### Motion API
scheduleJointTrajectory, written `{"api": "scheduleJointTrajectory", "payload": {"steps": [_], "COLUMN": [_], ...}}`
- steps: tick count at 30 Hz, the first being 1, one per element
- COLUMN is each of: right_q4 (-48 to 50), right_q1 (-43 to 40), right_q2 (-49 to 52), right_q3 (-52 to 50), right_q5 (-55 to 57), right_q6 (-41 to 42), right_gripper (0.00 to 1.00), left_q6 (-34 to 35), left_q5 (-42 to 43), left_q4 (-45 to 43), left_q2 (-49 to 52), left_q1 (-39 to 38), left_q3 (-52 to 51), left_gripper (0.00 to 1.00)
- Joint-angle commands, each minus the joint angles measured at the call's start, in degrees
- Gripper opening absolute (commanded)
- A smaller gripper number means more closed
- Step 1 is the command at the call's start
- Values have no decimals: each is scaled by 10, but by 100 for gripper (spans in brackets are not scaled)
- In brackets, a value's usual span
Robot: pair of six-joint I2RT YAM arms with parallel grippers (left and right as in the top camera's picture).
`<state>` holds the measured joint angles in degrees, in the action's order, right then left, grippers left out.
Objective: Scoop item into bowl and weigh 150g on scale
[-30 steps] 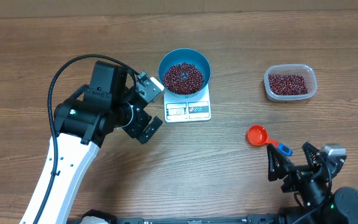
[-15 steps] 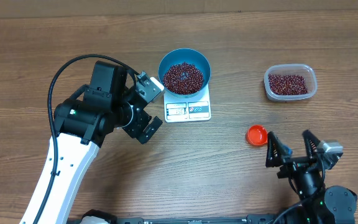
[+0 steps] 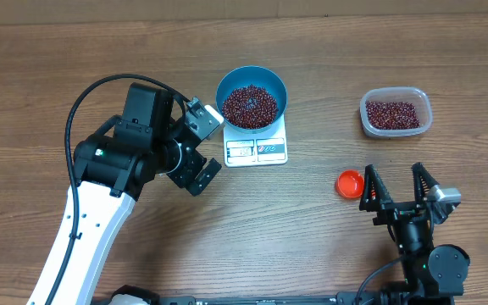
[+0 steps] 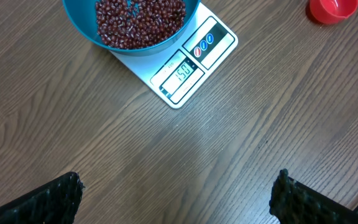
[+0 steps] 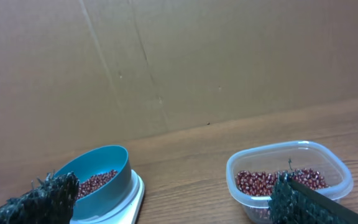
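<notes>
Fingers [image 4: 50, 200] apart, scale [image 4: 194, 59] readout legible L-wrist only

Round blue bowl [image 3: 280, 90], upright, filled with small dark red-brown beans [image 3: 249, 106], stands on the flat white scale [image 3: 257, 152], leaving its display strip uncovered.

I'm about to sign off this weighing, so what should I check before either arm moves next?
1. Bowl sits upright on the scale, beans inside: ok.
2. Display reads 150 in the left wrist view: ok.
3. Left gripper open, empty, apart from the scale: ok.
4. Right gripper open, holding nothing: ok.
5. Scoop free of the right fingers: ok, though its handle is hidden beneath them.
6. Loose beans on the table: none visible, ok.
</notes>
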<state>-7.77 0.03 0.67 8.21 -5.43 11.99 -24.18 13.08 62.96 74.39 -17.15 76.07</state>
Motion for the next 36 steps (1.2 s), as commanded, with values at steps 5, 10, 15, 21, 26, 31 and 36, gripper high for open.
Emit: {"api": "scheduleJointTrajectory", "payload": {"steps": [5, 10, 15, 21, 26, 31, 36], "right_q4": [69, 115, 111, 35, 28, 27, 27], "right_q1": [-2, -2, -2, -2, -2, -2, -2], "right_q2": [-5, -5, -5, -5, -5, -5, -5], "right_q3": [-49, -75, -78, -78, -78, -78, -78], "right_q5": [9, 9, 15, 44, 52, 53, 51], "right_q6": [0, -1, -1, -1, -38, -50, -50], "right_gripper": [100, 100, 100, 100, 100, 100, 100], "left_q6": [-7, -7, -7, -7, -7, -7, -7], "left_q5": [3, 3, 3, 3, 3, 3, 3], "left_q4": [0, 0, 0, 0, 0, 0, 0], "left_q2": [2, 2, 2, 2, 2, 2, 2], "left_q1": [2, 2, 2, 2, 2, 2, 2], "left_q3": [-1, -1, -1, -1, -1, -1, -1], "left_gripper": [100, 100, 99, 100, 100, 100, 100]}}
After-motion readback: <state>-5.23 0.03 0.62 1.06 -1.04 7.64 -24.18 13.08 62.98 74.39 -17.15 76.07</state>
